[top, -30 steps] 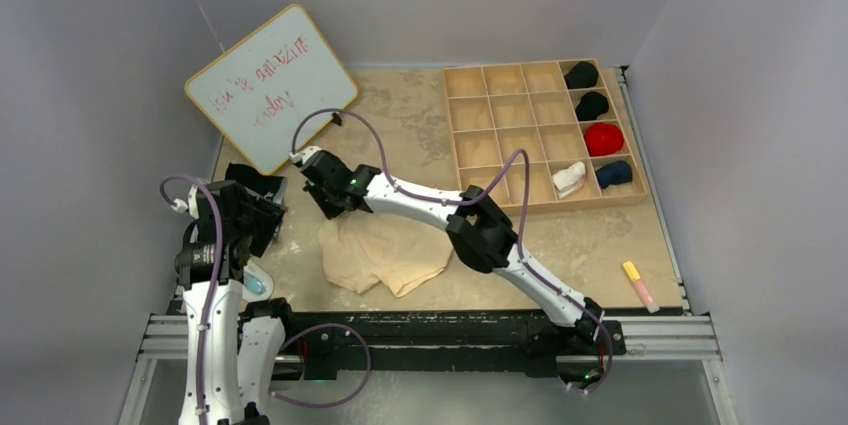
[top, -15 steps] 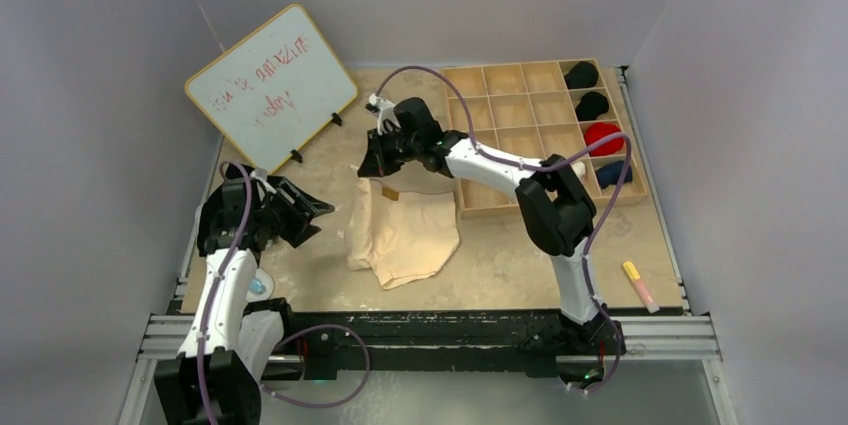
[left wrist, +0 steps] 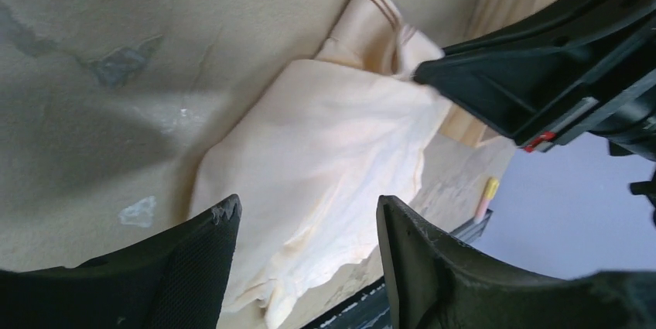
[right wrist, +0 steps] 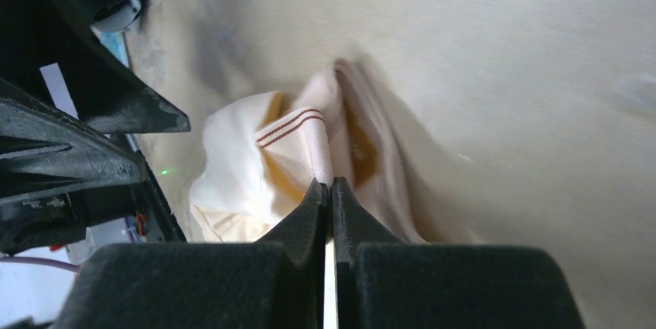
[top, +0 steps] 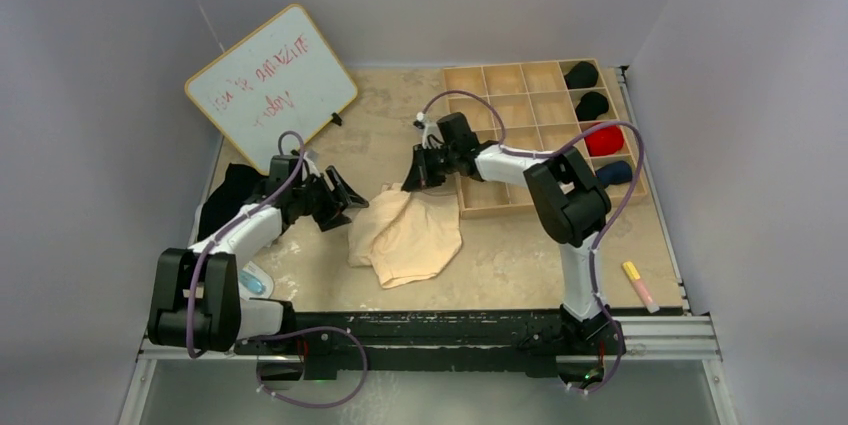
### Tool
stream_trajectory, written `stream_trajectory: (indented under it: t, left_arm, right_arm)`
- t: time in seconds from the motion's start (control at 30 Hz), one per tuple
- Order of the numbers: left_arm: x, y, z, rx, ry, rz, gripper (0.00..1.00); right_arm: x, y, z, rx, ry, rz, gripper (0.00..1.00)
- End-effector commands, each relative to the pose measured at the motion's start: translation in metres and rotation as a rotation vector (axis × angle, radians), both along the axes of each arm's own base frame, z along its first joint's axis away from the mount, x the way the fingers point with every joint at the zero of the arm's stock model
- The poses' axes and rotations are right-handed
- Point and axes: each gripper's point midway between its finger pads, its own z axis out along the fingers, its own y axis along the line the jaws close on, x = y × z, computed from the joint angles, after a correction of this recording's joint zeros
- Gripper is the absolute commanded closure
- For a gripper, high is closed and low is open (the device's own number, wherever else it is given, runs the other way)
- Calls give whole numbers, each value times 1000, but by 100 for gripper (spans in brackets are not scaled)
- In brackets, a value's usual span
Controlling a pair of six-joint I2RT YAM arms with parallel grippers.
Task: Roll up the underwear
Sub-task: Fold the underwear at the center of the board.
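The beige underwear (top: 408,237) lies crumpled in the middle of the table, its far edge lifted. My right gripper (top: 413,183) is shut on the brown-striped waistband (right wrist: 290,124), with the cloth pinched at the fingertips (right wrist: 319,190). My left gripper (top: 350,201) is open and hovers low by the garment's left edge. Its two fingers frame the cloth (left wrist: 325,135) without touching it. The right gripper's black body (left wrist: 541,73) shows at the upper right of the left wrist view.
A wooden compartment tray (top: 500,110) at the back right holds black, red, navy and white rolls. A whiteboard (top: 270,85) leans at the back left. A dark garment (top: 225,203) lies at the left edge, and a yellow-pink marker (top: 638,285) at the front right.
My right gripper swung from the left to the right toward the tray, dragging the waistband with it. My left arm reached out to the garment's left edge and its jaws opened slightly.
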Motion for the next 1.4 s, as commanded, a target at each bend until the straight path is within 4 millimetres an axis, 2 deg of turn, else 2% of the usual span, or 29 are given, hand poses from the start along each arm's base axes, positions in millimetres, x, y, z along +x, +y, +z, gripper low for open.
stream_trajectory:
  t: [0.0, 0.2, 0.37, 0.53, 0.63, 0.73, 0.77, 0.93, 1.0, 1.2, 1.37]
  left_arm:
    - [9, 9, -3, 82, -42, 10, 37]
    - [-3, 8, -19, 96, 2, -34, 37]
    - [-2, 1, -19, 78, 9, -92, 37]
    - [0, 7, -36, 129, 77, -106, 38]
    - [5, -2, -38, 80, 67, -138, 42]
    - [9, -12, -35, 16, 51, -164, 48]
    - [10, -15, -33, -3, 41, -170, 53]
    - [16, -18, -9, -39, -46, -140, 90]
    - [17, -12, 2, -11, -79, -103, 100]
    - [3, 23, 29, 140, -142, 86, 100]
    - [-23, 61, 33, 270, -104, 279, 100]
  right_arm:
    - [9, -23, 16, -16, 10, -83, 100]
    - [5, -23, 12, -14, 46, -76, 99]
    - [5, -24, 13, -29, 46, -78, 98]
    - [7, -23, 14, -24, 46, -70, 98]
    - [7, -22, 15, -22, 46, -69, 98]
    - [9, -20, 19, -14, 40, -65, 98]
    - [10, -19, 19, -12, 39, -65, 98]
    - [12, -15, 27, -6, 60, -53, 96]
    - [17, -13, 32, 0, 54, -66, 95]
    - [22, 7, 48, 44, 67, -100, 92]
    - [16, 46, 50, 13, 65, -82, 91]
